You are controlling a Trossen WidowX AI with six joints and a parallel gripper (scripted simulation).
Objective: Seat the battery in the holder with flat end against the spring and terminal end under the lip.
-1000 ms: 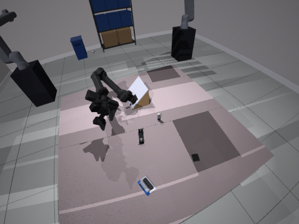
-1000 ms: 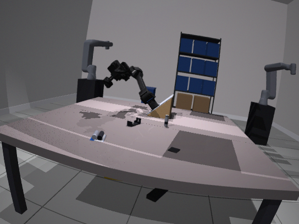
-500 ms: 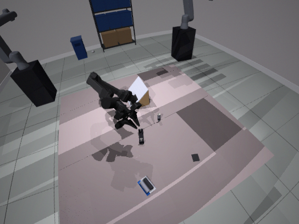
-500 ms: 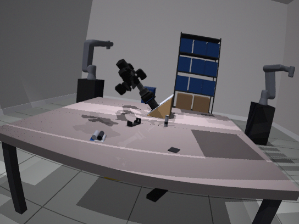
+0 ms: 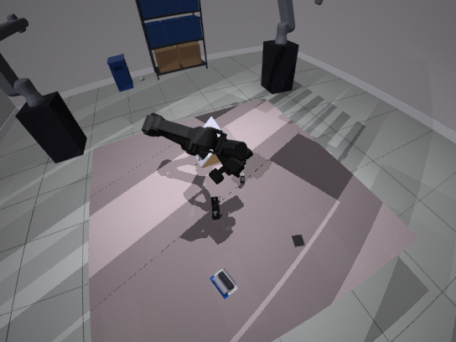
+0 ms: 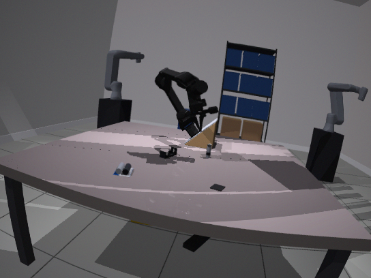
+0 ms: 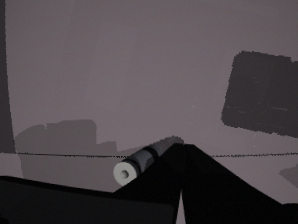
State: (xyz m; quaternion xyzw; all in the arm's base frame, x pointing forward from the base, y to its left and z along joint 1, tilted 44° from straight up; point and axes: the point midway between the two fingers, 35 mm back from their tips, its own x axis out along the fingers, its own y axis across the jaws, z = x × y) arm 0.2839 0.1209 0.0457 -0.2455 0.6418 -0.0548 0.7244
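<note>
The battery stands upright on the table, a small dark and grey cylinder. In the wrist view its pale end with a small round nub faces the camera. The black holder lies on the table, some way from the battery; I do not see it in the wrist view. My gripper is shut, its fingertips together with nothing between them. It is above the table near the battery; in the wrist view the fingers cover part of the battery's side.
A wedge with a pale sloped face and wooden side stands behind the battery, near the arm. A blue and white tray with two cylinders and a dark flat square lie toward the front.
</note>
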